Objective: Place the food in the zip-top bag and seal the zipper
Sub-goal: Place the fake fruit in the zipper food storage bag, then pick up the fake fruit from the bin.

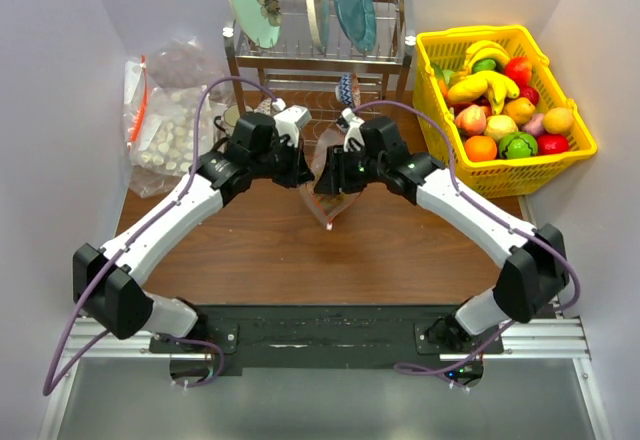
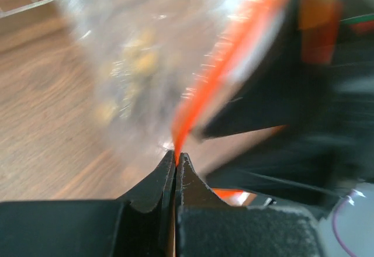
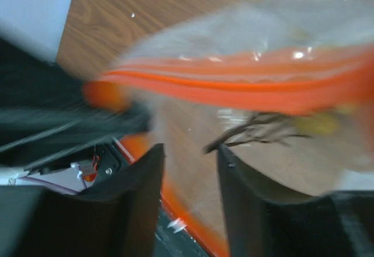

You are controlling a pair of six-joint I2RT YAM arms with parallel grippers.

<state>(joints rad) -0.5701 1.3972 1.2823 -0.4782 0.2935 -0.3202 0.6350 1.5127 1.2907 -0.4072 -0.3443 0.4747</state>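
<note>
Wooden worktop [image 1: 350, 250]: food [image 3: 320, 124] inside zip-top bag [image 1: 333, 200]; left gripper [image 2: 176, 157] pinches zipper [image 2: 234, 47], right gripper [image 3: 190, 169] spread; seal unconfirmed.

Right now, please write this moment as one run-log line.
left gripper: shut on zipper | right gripper: open, zipper close by | zip-top bag: between grippers, food inside

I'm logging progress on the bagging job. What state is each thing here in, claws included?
Left claw: shut on the orange-red zipper strip.
Right claw: open, jaws apart near that strip.
Zipper strip: blurred; sealed or not, cannot tell.
Clear plastic zip-top bag: held up by the left claw.
Yellowish food pieces: inside the bag.
Yellow plastic basket: full of toy fruit.
</note>
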